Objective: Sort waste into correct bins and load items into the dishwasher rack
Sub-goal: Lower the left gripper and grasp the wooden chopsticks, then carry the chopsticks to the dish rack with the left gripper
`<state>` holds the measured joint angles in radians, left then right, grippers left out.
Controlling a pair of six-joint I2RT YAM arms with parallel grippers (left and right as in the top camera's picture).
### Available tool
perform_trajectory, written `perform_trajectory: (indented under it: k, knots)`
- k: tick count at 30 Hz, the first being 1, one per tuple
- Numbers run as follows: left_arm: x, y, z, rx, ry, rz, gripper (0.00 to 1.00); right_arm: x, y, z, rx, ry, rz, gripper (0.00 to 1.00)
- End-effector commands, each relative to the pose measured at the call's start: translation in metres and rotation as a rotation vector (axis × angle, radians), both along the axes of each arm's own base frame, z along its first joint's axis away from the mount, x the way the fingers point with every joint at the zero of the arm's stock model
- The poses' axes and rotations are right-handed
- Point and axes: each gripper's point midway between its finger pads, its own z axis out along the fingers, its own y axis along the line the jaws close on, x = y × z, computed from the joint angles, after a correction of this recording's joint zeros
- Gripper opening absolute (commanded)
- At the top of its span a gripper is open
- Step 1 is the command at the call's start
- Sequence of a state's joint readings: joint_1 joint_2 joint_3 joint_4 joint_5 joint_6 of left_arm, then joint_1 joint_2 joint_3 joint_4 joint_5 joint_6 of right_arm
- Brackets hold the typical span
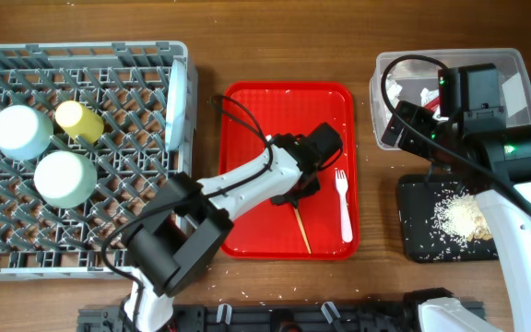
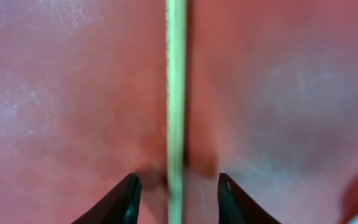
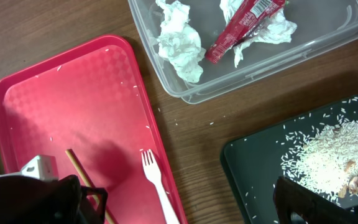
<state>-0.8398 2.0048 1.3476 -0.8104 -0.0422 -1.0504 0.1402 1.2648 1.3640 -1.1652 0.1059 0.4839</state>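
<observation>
Looking for anything readable, you only get the white lettering on the red sachet [image 3: 244, 25], and it's too small to make out. Your chopstick [image 2: 176, 93] lies flat on the near part of the red tray [image 1: 275, 111], long axis running near to far with the near end tipped a bit right. In the left wrist view it goes straight up the middle.

The left gripper [image 2: 177, 186] sits right over it, partly open. There's a finger on each side and a sliver of tray showing both ways, so nothing's pinched. The white fork [image 1: 343, 203] lies just right of the chopstick, tines at the far end. The right gripper [image 3: 179, 208] is spread wide and carrying nothing.

The clear tub [image 3: 260, 71] has two wads of tissue [image 3: 179, 40] plus the sachet. The black tray [image 3: 253, 168] holds the rice [image 3: 328, 158]. Over on the left, the rack [image 1: 81, 46] has a pale bowl [image 1: 21, 131], a second bowl [image 1: 64, 178], the yellow cup [image 1: 79, 120], and the plate [image 1: 178, 101] on edge along its right side.
</observation>
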Motion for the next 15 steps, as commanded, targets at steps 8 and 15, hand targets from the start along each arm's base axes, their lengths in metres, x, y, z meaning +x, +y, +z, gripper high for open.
perform_trajectory:
  k: [8, 15]
  knots:
    - [-0.007, 0.020, -0.045, 0.130, 0.057, 0.014, 0.04, 0.001, -0.003, 0.002, -0.017, -0.006, 0.003, 1.00]
    - [-0.007, 0.016, 0.002, 0.081, 0.041, -0.129, 0.04, 0.001, -0.003, 0.002, -0.017, -0.006, 0.003, 1.00]
